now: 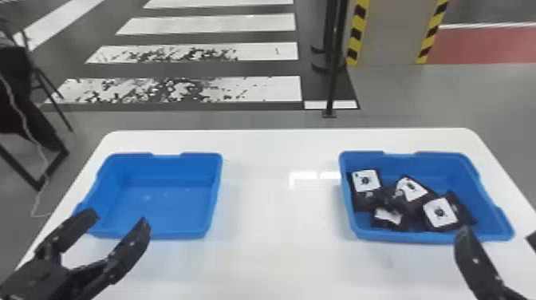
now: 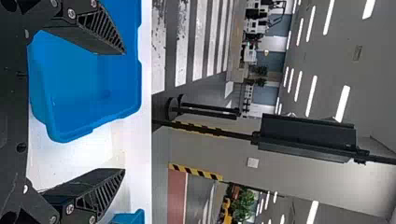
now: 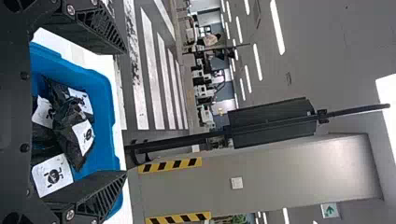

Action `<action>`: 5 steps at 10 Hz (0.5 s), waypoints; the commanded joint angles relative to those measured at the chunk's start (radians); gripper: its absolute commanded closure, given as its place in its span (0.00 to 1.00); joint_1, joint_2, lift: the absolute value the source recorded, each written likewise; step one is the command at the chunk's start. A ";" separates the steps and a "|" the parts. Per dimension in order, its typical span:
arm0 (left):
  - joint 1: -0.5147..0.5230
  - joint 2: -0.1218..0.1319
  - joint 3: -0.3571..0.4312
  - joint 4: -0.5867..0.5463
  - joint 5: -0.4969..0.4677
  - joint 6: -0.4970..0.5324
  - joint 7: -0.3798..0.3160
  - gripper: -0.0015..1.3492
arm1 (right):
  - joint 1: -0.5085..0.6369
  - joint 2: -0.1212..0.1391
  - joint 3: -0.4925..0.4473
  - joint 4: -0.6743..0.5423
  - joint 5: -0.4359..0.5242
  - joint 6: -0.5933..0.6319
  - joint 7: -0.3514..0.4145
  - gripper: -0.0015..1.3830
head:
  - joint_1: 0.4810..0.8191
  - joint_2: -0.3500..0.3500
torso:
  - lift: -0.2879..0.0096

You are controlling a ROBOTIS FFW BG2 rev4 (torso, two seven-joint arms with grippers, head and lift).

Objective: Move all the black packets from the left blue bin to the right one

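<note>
In the head view my left gripper is open over the near edge of the left blue bin, which holds no packets. The left wrist view shows that gripper with its fingers wide apart and nothing between them. Several black packets with white labels lie piled in the right blue bin. At that bin's near right side is my right gripper, one finger overlapping the rim in the head view. From the right wrist, the gripper is open and empty, with the packets beyond it.
Both bins stand apart on a white table, with bare tabletop between them. A black pole stands on the floor behind the table, and a dark chair is off to the left.
</note>
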 commanded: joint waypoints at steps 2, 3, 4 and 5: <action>0.000 -0.003 0.001 0.000 0.003 -0.004 0.000 0.12 | 0.000 0.001 0.006 0.000 -0.002 0.000 0.000 0.08 | 0.63 0.61 | 0.50; 0.000 -0.003 0.001 0.000 0.005 -0.001 0.000 0.12 | 0.000 0.001 0.006 0.002 -0.004 0.000 0.000 0.08 | 0.63 0.61 | 0.50; 0.000 -0.003 0.001 0.003 0.009 -0.001 0.000 0.12 | 0.000 0.001 0.006 0.002 -0.006 0.000 0.000 0.08 | 0.63 0.61 | 0.50; 0.002 -0.003 -0.001 0.003 0.009 0.001 0.000 0.12 | 0.000 0.001 0.006 0.002 -0.006 0.000 0.000 0.08 | 0.63 0.61 | 0.50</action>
